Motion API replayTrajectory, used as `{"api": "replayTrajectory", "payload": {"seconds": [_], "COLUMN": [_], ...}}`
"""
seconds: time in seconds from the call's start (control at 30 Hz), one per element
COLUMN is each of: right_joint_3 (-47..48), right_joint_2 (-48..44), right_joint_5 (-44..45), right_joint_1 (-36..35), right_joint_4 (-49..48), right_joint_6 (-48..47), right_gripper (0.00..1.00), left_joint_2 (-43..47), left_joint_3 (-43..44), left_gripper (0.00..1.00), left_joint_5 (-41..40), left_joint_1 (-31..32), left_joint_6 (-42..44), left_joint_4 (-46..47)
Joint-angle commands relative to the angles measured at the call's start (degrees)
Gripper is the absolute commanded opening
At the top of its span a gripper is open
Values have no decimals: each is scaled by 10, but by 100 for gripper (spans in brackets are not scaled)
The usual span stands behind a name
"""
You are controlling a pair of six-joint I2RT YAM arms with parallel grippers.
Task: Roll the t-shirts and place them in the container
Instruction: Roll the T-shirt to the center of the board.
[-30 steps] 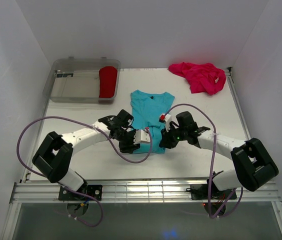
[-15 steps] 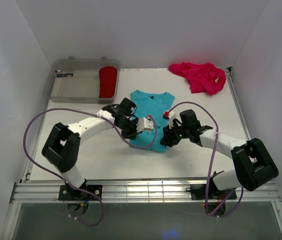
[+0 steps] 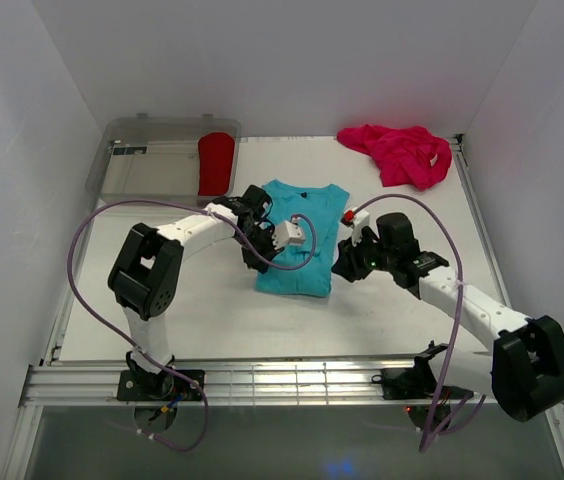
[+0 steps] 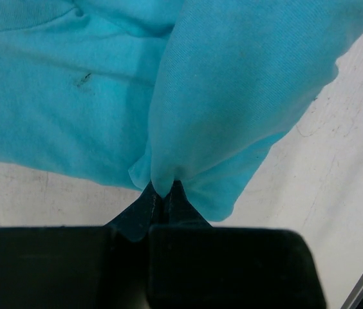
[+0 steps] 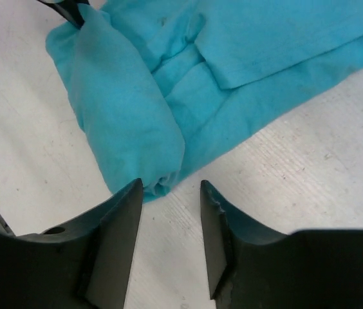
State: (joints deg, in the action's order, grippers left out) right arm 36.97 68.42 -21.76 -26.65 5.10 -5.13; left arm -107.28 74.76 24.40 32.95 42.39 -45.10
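The turquoise t-shirt is sitting mid-table, and compared to a second ago its near end is bunching up into a soft fat roll, so it's looking shorter. The left gripper is pinching a fold of that roll between pressed-together black fingers, having reached farther up the table. The right gripper has let go and is hanging spread just off the roll's end, gripping nothing. The fabric is showing a fine knit, and the white table is looking scuffed. The magenta t-shirt is lying crumpled far right, and the red t-shirt is resting in a clear plastic bin.
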Motion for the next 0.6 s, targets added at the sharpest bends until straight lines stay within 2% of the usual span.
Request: {"api": "replayTrajectory", "payload": {"seconds": [0.0, 0.1, 0.13, 0.2, 0.43, 0.57], "right_joint_3": [9, -43, -57, -73, -39, 4], "right_joint_2": [-56, -83, -82, -68, 41, 106], "right_joint_5": [-12, -78, -129, -155, -109, -90], "right_joint_1": [-1, -24, -30, -49, -58, -55], "right_joint_4": [22, -49, -78, -129, -157, -129], "right_joint_6": [1, 18, 20, 34, 56, 92], "right_gripper": [38, 28, 28, 26, 26, 25], "left_joint_2": [5, 5, 2, -3, -10, -13], "left_joint_3": [13, 10, 12, 17, 31, 35], "left_gripper": [2, 3, 3, 4, 13, 18], "left_joint_5": [4, 9, 9, 11, 8, 1], "left_joint_1": [-10, -10, -10, -11, -10, -11], "left_joint_6": [-17, -20, -26, -34, -41, -49], "left_joint_4": [-14, -12, -13, -15, -13, -14]}}
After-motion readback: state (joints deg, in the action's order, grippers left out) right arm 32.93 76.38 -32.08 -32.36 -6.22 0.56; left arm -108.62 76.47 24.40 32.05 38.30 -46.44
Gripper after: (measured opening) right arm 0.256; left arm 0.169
